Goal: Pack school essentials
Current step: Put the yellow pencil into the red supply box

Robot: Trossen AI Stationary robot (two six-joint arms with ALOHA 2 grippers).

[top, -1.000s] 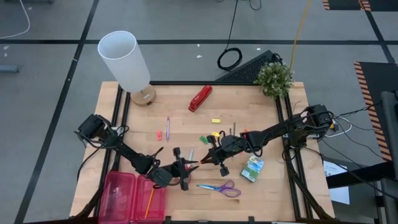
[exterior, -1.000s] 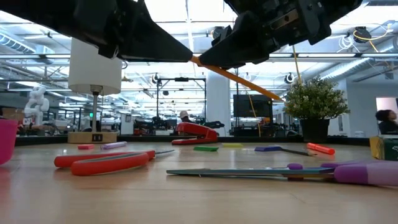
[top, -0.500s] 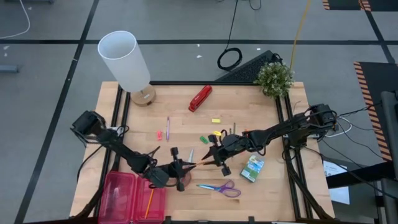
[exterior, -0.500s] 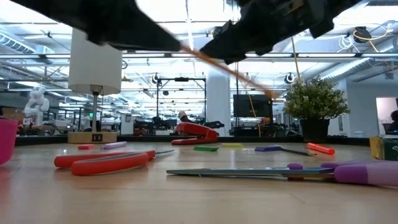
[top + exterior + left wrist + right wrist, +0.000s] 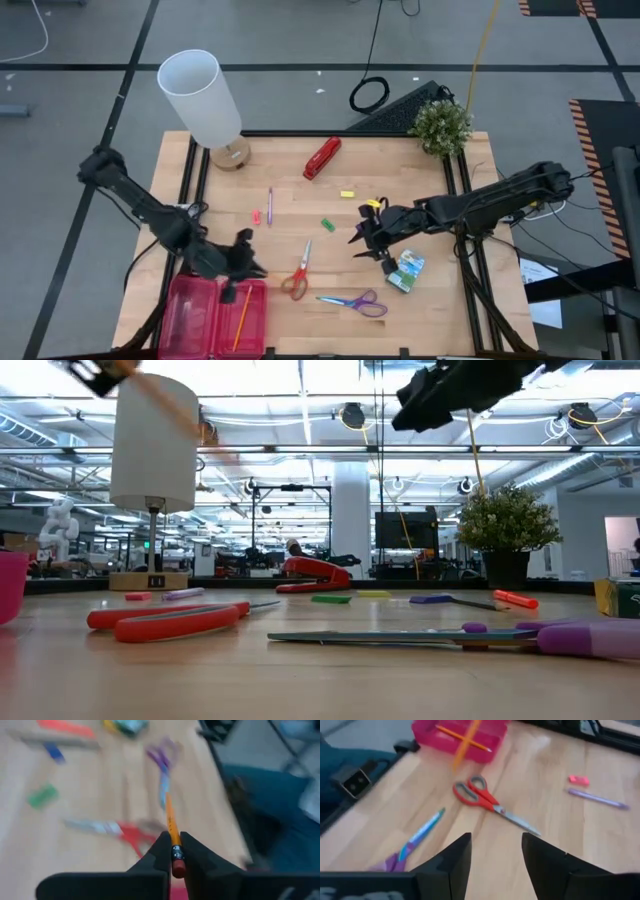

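An orange pencil (image 5: 171,822) is gripped at its eraser end between the fingers of the left gripper (image 5: 172,851), clenched tight on it. The left gripper (image 5: 236,268) is positioned at the edge of the pink case (image 5: 190,310), in which one pencil (image 5: 241,320) is already lying. The right gripper (image 5: 492,851) is seen partly open and empty, held above the table near the crayon box (image 5: 405,270).

Risks, as judged:
- The pencil is held only near the ferrule, so the long shaft is free to pivot. A swing could be caused by contact with the case wall, and the tip could end up outside the case.
- If released while tilted, the round shaft is likely to roll or bounce off the hard plastic floor.
- The pencil could be laid crosswise over the one already inside, leaving less room for the rest.

Materials and shapes:
- Pencil: slim lacquered wood, metal ferrule, reddish rubber end.
- Case: translucent pink plastic, shallow, two open halves, smooth walls.
- Red-handled scissors (image 5: 297,275): flat steel blades, looped plastic handles, lying on the wood beside the case.
- Purple-handled scissors (image 5: 352,302): same form, lying nearer the front edge.
- Crayon box: green-yellow printed card, rectangular.
- Table (image 5: 420,310): pale wood, matte, visible grain.
- Small erasers and pens are scattered mid-table; detail is too fine to be recorded.
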